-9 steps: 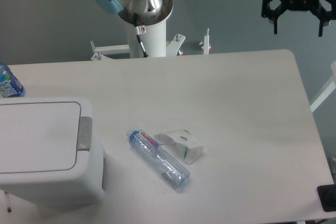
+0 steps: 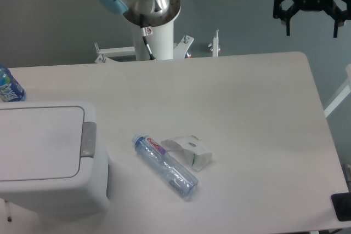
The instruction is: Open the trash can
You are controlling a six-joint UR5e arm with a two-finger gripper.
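The trash can (image 2: 46,154) is a large white boxy bin at the table's front left. Its flat lid lies shut, and a grey push tab (image 2: 88,138) sits on its right rim. My gripper (image 2: 311,30) hangs high at the top right, above the table's far right corner and far from the bin. Its two black fingers are spread wide apart with nothing between them.
A clear plastic bottle (image 2: 165,166) lies on its side mid-table, touching a small white carton (image 2: 192,150). A blue-labelled bottle (image 2: 8,86) stands at the left edge behind the bin. The arm's white pedestal (image 2: 151,31) rises behind the table. A black object (image 2: 341,206) sits at the front right corner.
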